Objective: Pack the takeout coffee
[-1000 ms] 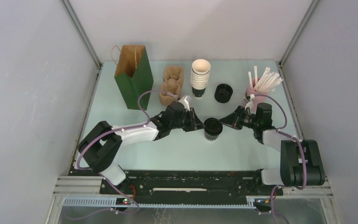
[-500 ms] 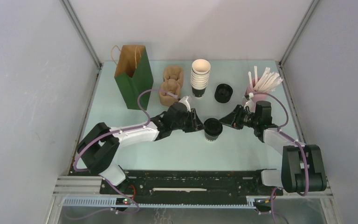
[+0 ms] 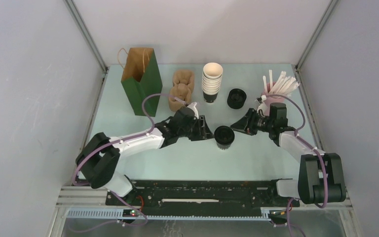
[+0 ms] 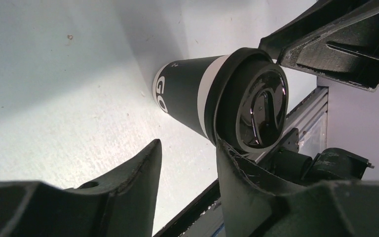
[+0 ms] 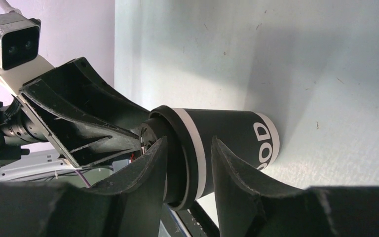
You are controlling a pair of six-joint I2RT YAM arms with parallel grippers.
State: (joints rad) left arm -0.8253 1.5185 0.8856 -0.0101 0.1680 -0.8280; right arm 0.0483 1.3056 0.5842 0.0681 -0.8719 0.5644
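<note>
The takeout coffee (image 3: 224, 137) stands upright mid-table, a dark cup (image 4: 187, 96) with a white band under a round black lid (image 4: 256, 111). My left gripper (image 3: 208, 132) is just left of it, open, with nothing between its fingers (image 4: 145, 170); one fingertip is close against the lid's rim. My right gripper (image 3: 236, 126) is just right of the cup and also open. In the right wrist view its fingers (image 5: 153, 165) frame the lid edge and white band of the cup (image 5: 232, 133) without closing on them. The green bag (image 3: 140, 81) stands open at the back left.
Brown cardboard sleeves (image 3: 181, 89), a tall stack of white-rimmed cups (image 3: 212, 81) and a squat stack of black lids (image 3: 236, 98) line the back. A pink holder of white straws (image 3: 275, 91) stands at the back right, close behind my right arm.
Both grippers have opened wider and the left one has eased slightly away from the lidded cup. The cup has stayed where it was.
</note>
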